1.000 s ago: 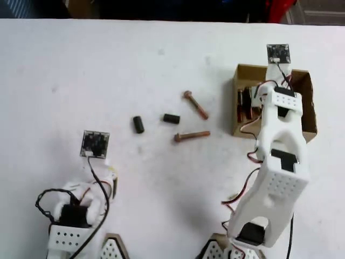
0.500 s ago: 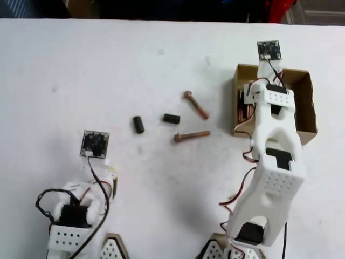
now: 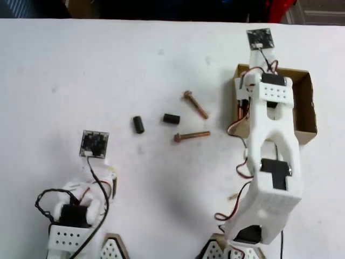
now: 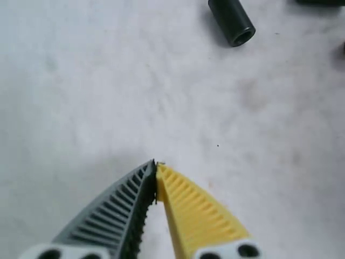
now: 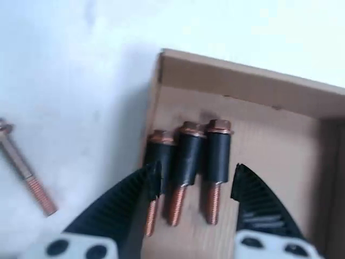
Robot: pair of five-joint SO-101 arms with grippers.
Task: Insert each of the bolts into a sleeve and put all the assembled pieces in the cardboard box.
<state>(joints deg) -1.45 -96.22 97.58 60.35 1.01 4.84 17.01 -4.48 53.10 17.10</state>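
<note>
Two copper bolts lie loose mid-table, one slanted, one nearly level. Two black sleeves lie to their left. The cardboard box sits at the right with the right arm over it. In the right wrist view three assembled pieces lie side by side on the box floor, and my right gripper hangs open above them, holding nothing. One loose bolt shows outside the box. My left gripper is shut and empty near the table's front left, a sleeve ahead of it.
The table's far edge runs along the back, with dark clutter beyond. Both arm bases stand at the front edge. White tabletop stretches left of the parts.
The right arm has moved left, toward the box's left side, and a little back. The left arm and the loose parts have stayed put.
</note>
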